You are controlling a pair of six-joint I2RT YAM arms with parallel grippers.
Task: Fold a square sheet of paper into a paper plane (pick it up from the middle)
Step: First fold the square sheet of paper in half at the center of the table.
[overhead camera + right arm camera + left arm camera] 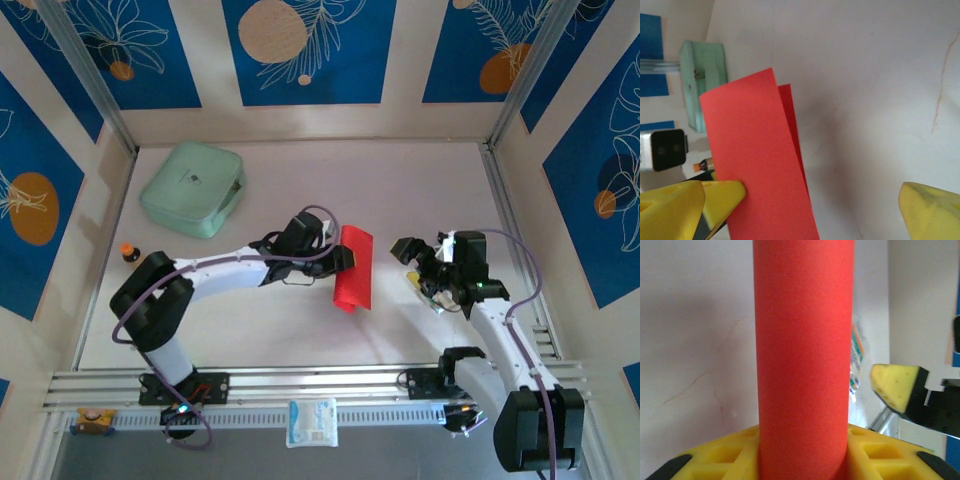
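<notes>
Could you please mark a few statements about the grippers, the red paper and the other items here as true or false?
1. The left gripper grips the red paper. True.
2. The right gripper is shut on the paper. False: its jaws stand wide open, gripping nothing.
3. The mint-green case lies far left on the table. True.
4. The white packet lies beside the case. False: it sits at the near edge, between the arm bases.
</notes>
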